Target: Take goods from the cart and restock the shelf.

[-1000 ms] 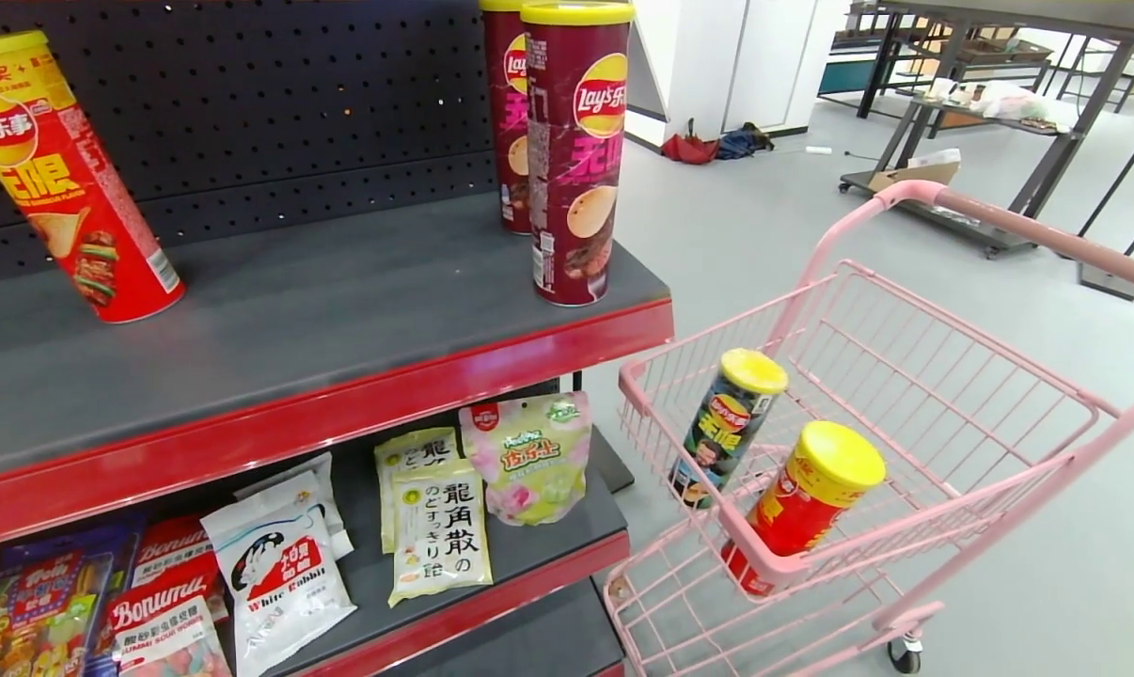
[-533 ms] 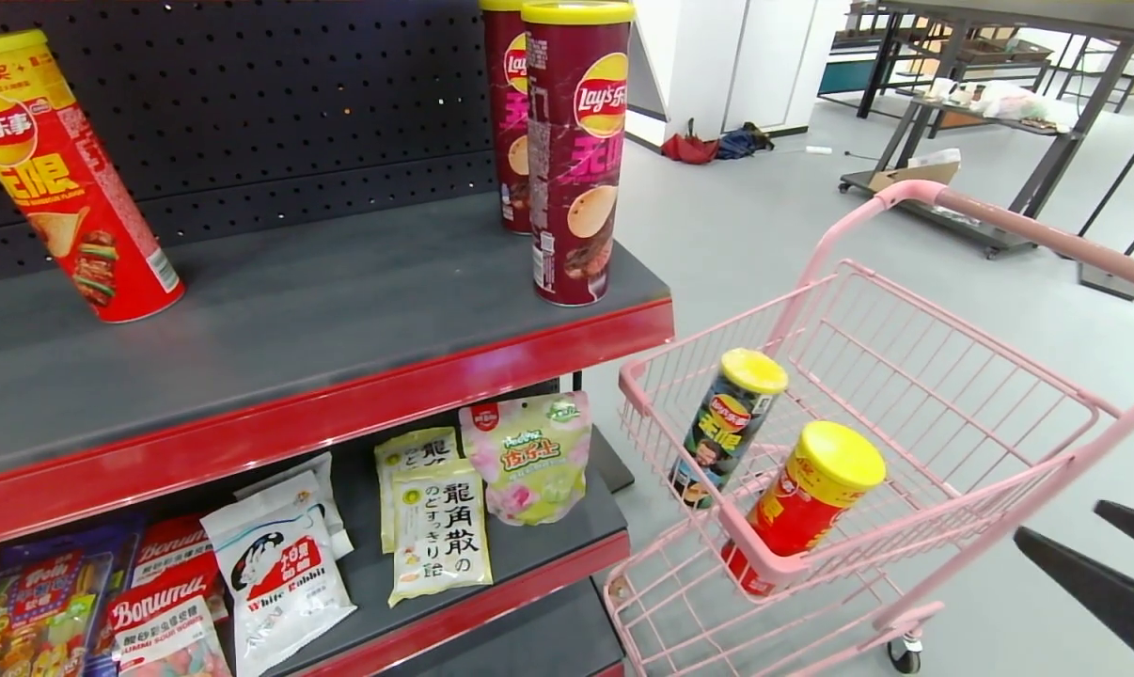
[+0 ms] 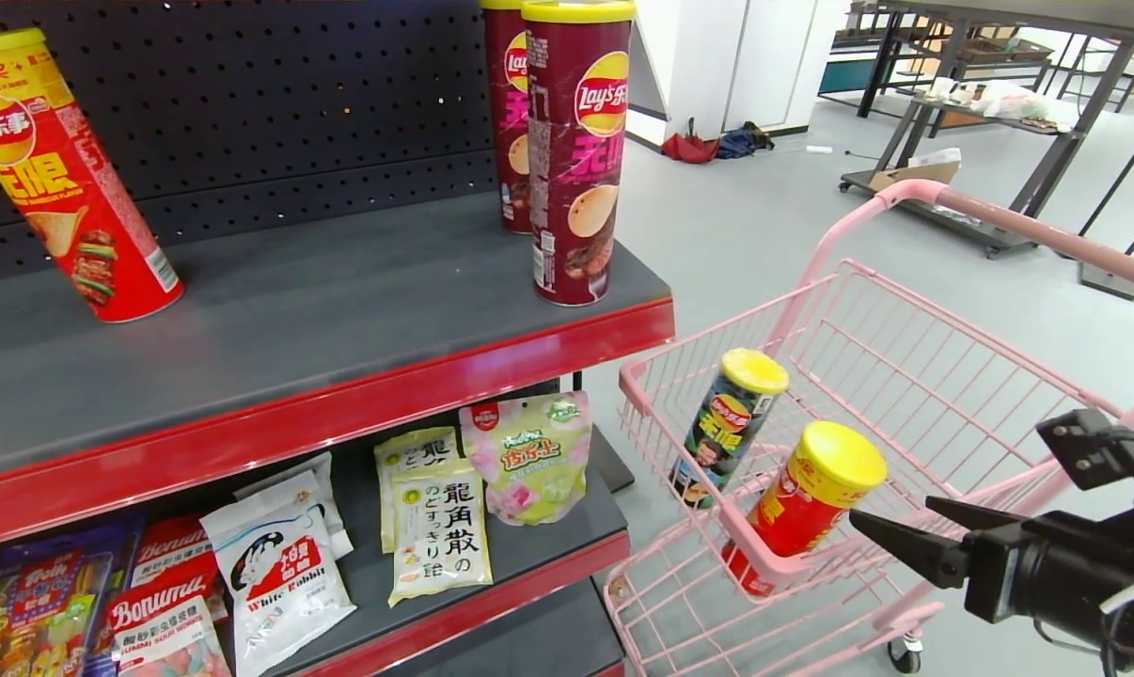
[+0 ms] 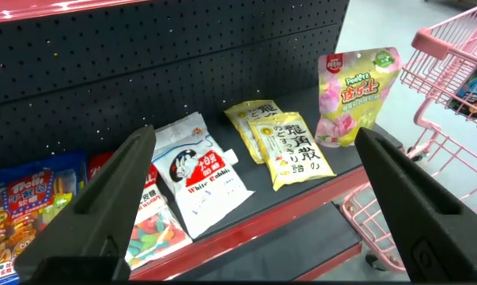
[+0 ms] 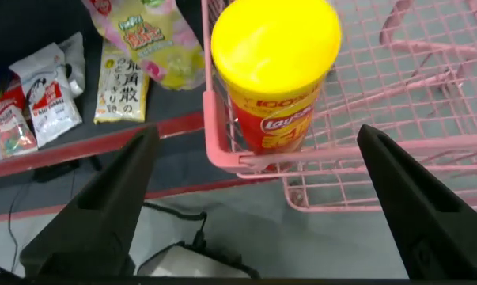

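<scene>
Right pincer (image 3: 891, 515) is spread wide apart with the red can (image 3: 793, 517) propped in the cart (image 3: 1000, 221) just ahead of its tips, so I'd clamp right below the yellow lid (image 3: 842, 454).

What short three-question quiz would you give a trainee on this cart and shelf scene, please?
1. True or false: the right gripper is shut on the red can.
2. How many cans stand in the pink cart? A one, B two, C three.
3. Fill in: the dark can has a ____ lid.
Key: 1 false, it is open; 2 B; 3 yellow.
</scene>
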